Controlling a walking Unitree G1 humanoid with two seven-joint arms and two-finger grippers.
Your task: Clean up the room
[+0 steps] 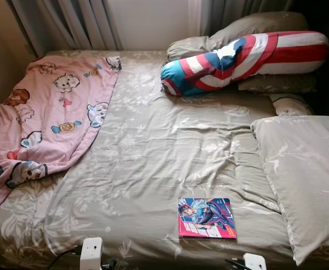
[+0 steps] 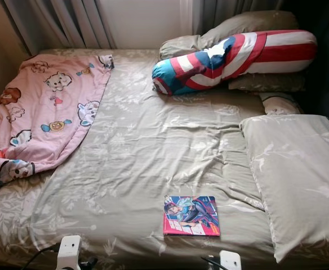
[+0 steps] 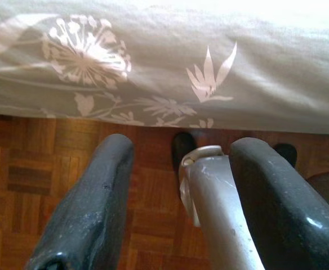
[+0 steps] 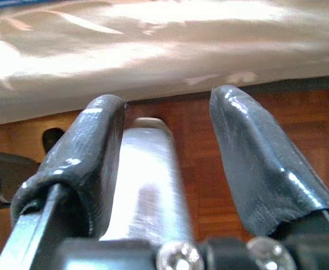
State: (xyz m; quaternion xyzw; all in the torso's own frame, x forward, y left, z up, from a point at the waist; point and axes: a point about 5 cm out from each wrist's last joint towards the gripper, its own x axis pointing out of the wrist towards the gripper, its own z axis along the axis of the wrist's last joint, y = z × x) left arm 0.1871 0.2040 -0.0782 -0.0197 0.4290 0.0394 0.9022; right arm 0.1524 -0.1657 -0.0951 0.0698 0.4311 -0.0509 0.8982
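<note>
1. Beige sheets with a pale leaf and flower print cover the bed [image 1: 153,146], which takes up most of the head views; the fabric is rumpled through the middle.
2. A thin book with a bright pink and blue illustrated cover [image 1: 207,217] lies flat on the sheet near the foot edge, a little to the robot's right of centre, apart from everything else.
3. A pink blanket with cartoon animals [image 1: 46,121] is bunched over the bed's left side and spills over its edge.
4. At the head end a red, white and blue striped bolster [image 1: 243,59] leans across grey pillows [image 1: 254,25].
5. A large beige pillow [image 1: 305,174] lies along the right side of the bed, near the book but not touching it.
6. The left claw [image 3: 181,208] hangs low beside the bed's edge, over a wooden parquet floor [image 3: 18,180]; its two black fingers stand apart and grip nothing.
7. The right claw [image 4: 167,169] also hangs by the bed's edge above the floor, fingers spread and empty.
</note>
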